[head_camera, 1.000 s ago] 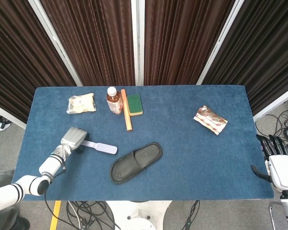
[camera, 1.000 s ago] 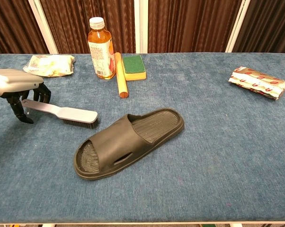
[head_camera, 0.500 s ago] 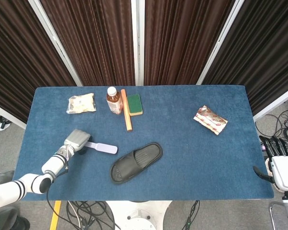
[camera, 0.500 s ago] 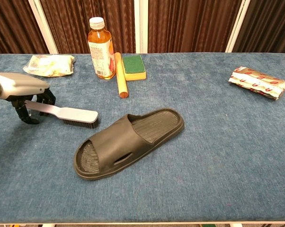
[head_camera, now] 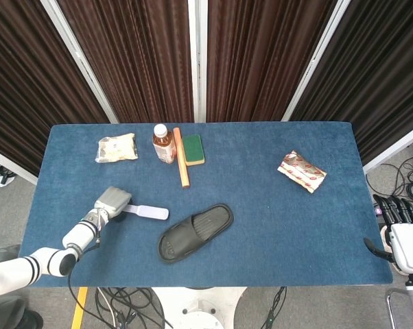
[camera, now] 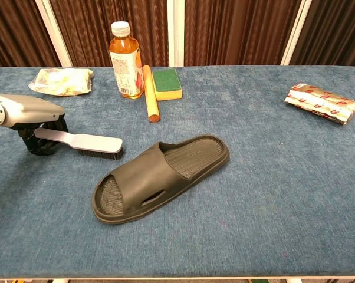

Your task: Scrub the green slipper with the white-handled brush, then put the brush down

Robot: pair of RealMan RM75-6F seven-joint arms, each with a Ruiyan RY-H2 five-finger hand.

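Note:
The dark green slipper (head_camera: 195, 232) (camera: 160, 177) lies sole-down at the table's front middle, toe toward the right. The white-handled brush (head_camera: 148, 212) (camera: 86, 142) lies bristles-down just left of it. My left hand (head_camera: 110, 201) (camera: 30, 118) sits low over the end of the brush handle, its dark fingers curled around it; the brush still rests on the cloth. My right hand (head_camera: 398, 226) hangs off the table's right edge with fingers spread and nothing in it; the chest view does not show it.
At the back stand an orange-drink bottle (head_camera: 163, 144) (camera: 124, 59), an orange stick (head_camera: 182, 166) (camera: 150, 93) and a green-yellow sponge (head_camera: 192, 149) (camera: 167, 84). A snack bag (head_camera: 116, 147) (camera: 61, 81) lies back left, a red-white packet (head_camera: 301, 171) (camera: 321, 103) right on the blue table (head_camera: 275, 226).
My left hand has slid right and down onto the brush handle, and its fingers have closed in around the handle end. The brush, the slipper and my right hand have stayed put.

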